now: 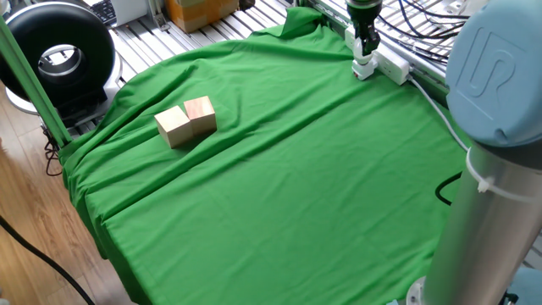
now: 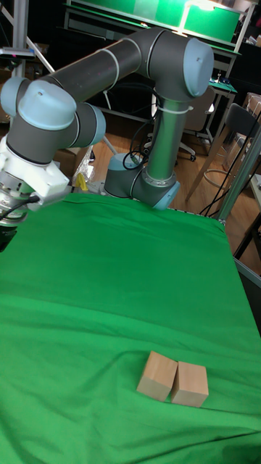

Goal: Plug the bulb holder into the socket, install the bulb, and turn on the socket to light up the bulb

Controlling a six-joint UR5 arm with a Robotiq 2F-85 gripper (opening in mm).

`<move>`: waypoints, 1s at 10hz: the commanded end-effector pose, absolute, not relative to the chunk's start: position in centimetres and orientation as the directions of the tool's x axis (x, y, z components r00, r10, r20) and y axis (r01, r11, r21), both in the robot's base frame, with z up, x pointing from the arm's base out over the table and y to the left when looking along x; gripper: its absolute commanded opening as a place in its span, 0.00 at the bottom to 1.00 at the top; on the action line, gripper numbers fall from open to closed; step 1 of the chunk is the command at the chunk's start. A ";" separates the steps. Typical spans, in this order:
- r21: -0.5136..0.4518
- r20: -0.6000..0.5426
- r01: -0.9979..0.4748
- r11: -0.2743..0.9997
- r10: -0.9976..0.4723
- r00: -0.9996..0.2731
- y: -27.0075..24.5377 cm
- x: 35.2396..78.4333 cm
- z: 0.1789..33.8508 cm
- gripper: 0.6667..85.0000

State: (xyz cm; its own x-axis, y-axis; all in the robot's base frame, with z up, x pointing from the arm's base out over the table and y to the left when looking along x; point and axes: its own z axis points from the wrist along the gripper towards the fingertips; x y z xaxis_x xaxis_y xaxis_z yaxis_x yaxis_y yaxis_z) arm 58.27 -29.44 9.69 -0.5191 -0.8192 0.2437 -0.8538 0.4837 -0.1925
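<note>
The socket is a long white power strip at the far right edge of the green cloth. At its left end stands a small white piece that looks like the bulb holder. A white part that I take for the bulb sits on top of it, though it is too small to tell the two apart. My gripper points straight down over them, its dark fingers drawn close around that white part. The tall fixed view shows only the arm and wrist; the gripper tips and the socket lie outside it.
Two wooden blocks lie side by side on the left of the green cloth and also show as blocks. The arm's grey column stands at the right. A white cable runs from the socket. A black round device sits off the table, far left.
</note>
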 end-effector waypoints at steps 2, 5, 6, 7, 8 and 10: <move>-0.247 0.224 -0.747 0.617 -0.714 -0.663 -28.8 58.2 10.5 0.00; -0.258 0.174 -0.693 0.674 -0.673 -0.719 -29.2 58.7 9.9 0.00; -0.269 0.161 -0.667 0.695 -0.650 -0.743 -29.5 58.9 9.8 0.00; -0.292 0.143 -0.629 0.721 -0.617 -0.774 -29.7 59.2 9.9 0.00; -0.312 0.123 -0.585 0.749 -0.578 -0.806 -29.7 59.5 9.9 0.00; -0.345 0.097 -0.513 0.786 -0.513 -0.853 -29.7 59.8 10.0 0.00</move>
